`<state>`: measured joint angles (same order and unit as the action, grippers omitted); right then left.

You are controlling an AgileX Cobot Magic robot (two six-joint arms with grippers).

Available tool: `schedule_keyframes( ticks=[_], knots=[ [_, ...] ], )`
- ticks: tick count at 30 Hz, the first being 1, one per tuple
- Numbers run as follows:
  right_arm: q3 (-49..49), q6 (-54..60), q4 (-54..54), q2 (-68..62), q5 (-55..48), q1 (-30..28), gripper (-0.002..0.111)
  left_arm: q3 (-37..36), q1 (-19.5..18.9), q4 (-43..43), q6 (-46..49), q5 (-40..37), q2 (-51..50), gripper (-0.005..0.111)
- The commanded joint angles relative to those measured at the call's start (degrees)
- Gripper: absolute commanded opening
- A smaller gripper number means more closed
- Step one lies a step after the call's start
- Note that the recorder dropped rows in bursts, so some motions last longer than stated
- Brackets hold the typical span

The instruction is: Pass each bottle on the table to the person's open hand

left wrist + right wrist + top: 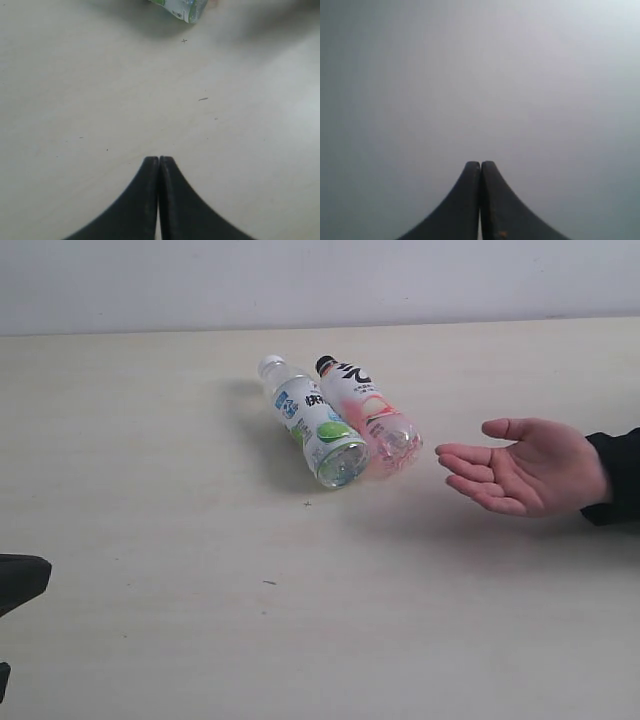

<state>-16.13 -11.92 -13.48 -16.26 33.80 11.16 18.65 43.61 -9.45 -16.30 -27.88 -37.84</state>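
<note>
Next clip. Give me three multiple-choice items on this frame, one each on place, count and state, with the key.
1. In the exterior view, where is the hand relative to the pink bottle?
A. to its left
B. to its right
C. resting on it

2. How many bottles lie on the table?
A. one
B. two
C. four

3. What is the state of the left gripper?
A. shut and empty
B. wide open
C. shut on a bottle

Key:
1 B: the open palm is held above the table right of the pink bottle, clear of it.
2 B: only the pink bottle and the green-label bottle show, lying side by side.
3 A: in the left wrist view its fingers meet with nothing between them.
</note>
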Motion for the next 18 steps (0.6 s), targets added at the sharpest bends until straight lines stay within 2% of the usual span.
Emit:
schedule_keyframes(
  ticks=[1,7,10,15,18],
  knots=[
    [-13.9,-0.1,5.5,-17.0,-14.0,-0.1,0.000,-0.2,0.3,-0.4,-0.4,0.1,0.5,0.002],
    [-37.2,0.0,9.5,-43.6,-43.7,-0.1,0.000,-0.2,0.3,-0.4,-0.4,0.1,0.5,0.002],
    [-47.4,3.6,9.3,-55.5,-58.3,0.1,0.000,-0.2,0.3,-0.4,-0.4,0.1,0.5,0.002],
    [-64.1,14.1,3.2,-74.1,-81.3,4.6,0.000,-0.2,0.3,-0.4,-0.4,0.1,0.5,0.002],
    [-73.1,17.0,2.7,-84.0,-89.6,9.0,0.000,-0.2,0.3,-0.4,-0.4,0.1,0.5,0.002]
  ],
)
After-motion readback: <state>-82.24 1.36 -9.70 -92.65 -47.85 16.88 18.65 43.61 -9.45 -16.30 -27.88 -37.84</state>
